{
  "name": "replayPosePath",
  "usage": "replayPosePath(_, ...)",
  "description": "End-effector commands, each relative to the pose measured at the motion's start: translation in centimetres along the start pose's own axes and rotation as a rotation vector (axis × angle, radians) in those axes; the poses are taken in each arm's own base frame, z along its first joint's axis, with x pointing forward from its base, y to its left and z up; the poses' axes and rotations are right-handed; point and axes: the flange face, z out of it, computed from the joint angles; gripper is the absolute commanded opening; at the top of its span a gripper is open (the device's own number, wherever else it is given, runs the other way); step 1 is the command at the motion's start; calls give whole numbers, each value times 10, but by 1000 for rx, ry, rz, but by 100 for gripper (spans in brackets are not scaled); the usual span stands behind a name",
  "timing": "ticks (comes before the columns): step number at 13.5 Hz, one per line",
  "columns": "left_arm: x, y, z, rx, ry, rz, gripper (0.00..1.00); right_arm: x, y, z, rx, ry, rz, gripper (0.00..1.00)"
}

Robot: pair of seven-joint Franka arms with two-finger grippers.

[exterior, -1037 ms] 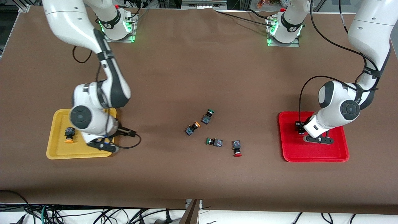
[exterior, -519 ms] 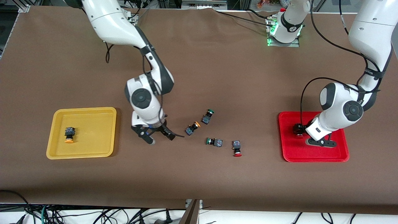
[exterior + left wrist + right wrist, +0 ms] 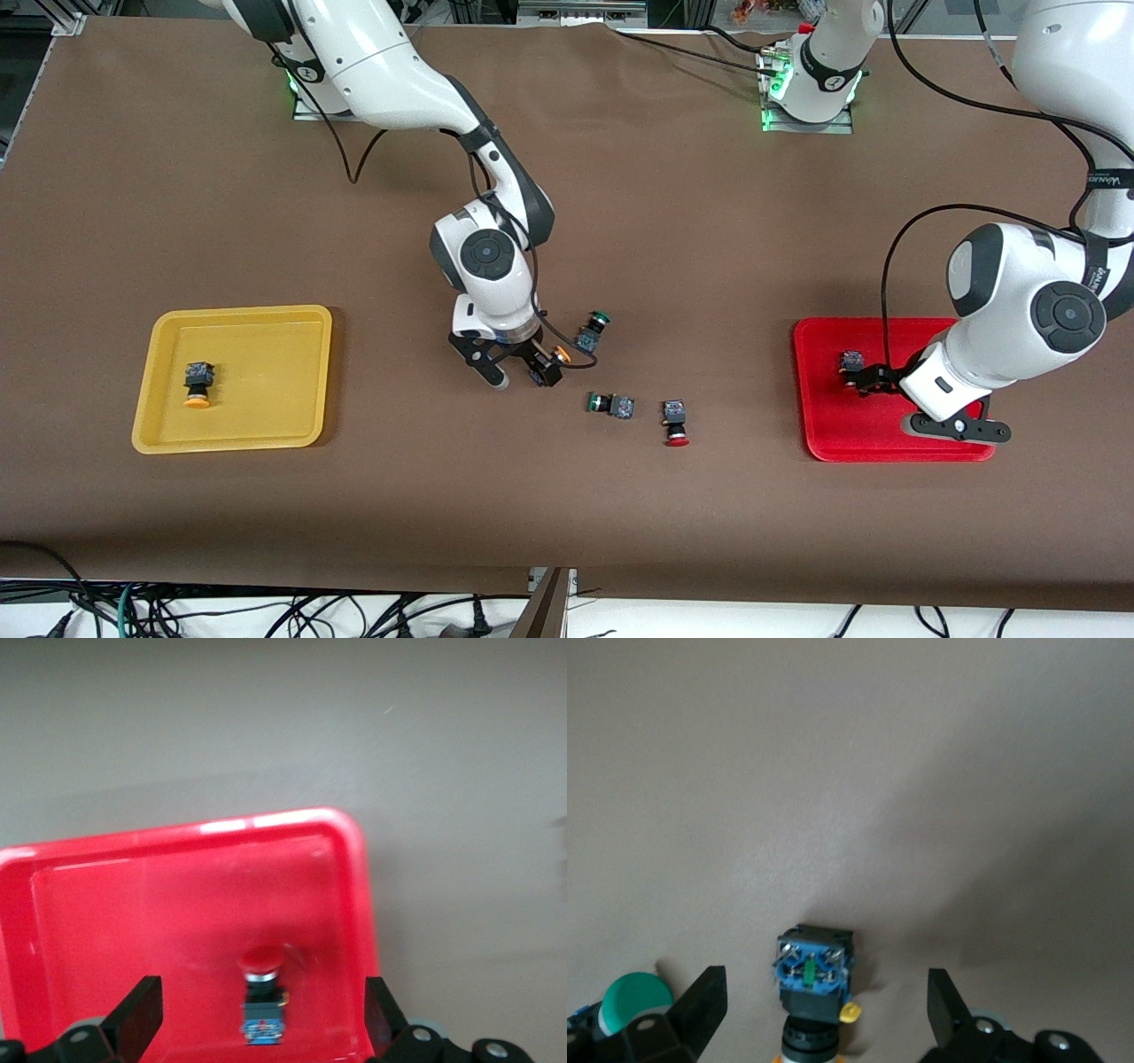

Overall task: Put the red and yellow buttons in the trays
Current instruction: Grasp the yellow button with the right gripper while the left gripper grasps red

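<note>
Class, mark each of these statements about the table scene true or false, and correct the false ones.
1. The yellow tray holds a yellow button. True.
2. The red tray holds two red buttons. False: it holds one red button.
3. The right gripper is over the loose yellow button, jaws open. True.
4. A red button lies on the bare table. True.
5. The left gripper is shut on a green button. False: its jaws are open over the red tray.

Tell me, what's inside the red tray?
One red button lies on its side in the red tray. The open left hand hovers over the tray beside it, and that arm covers part of the tray floor.
</note>
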Motion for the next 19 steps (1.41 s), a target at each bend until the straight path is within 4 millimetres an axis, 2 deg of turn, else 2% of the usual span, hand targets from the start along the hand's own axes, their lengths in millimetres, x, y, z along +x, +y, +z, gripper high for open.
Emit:
replayPosePath(1, 11, 41, -4, 2, 6, -19, 100, -14, -9, 17, 27, 12, 18, 100)
replayPosePath(3, 17, 84, 0, -6, 11, -39, 100, -14, -6, 26, 23, 13, 16, 97)
replayPosePath(4, 16, 108, 9, -8, 1, -68, 100, -17, -5, 28, 20, 13, 9, 69)
replayPosePath(5, 16, 131, 19, -11, -6, -80, 100, -17, -6, 26, 21, 14, -5, 29)
replayPosePath(6, 19, 151, 27, -18, -7, -69, 100, -15, -6, 25, 23, 15, -10, 10)
replayPosePath(7, 21, 169, 37, -27, -14, -57, 100, -10, -5, 25, 20, 19, -14, 0)
replayPosePath(9, 21, 203, 54, -38, -17, -62, 100, 3, -9, 10, 28, 23, -68, 0)
replayPosePath(11, 26, 229, 72, -52, -20, -85, 100, 37, -8, -10, -12, 12, -132, 0)
replayPosePath(12, 28, 241, 84, -54, -24, -100, 100, 59, -5, -30, -44, -1, -179, 0)
replayPosePath(15, 26, 271, 126, 2, -15, -125, 100, 150, 25, -74, -170, -76, -387, 0)
replayPosePath(17, 24, 280, 150, 0, 14, -143, 100, 204, 53, -89, -223, -133, -517, 0)
replayPosePath(19, 23, 281, 160, -7, 18, -154, 100, 268, 95, -93, -269, -185, -609, 0)
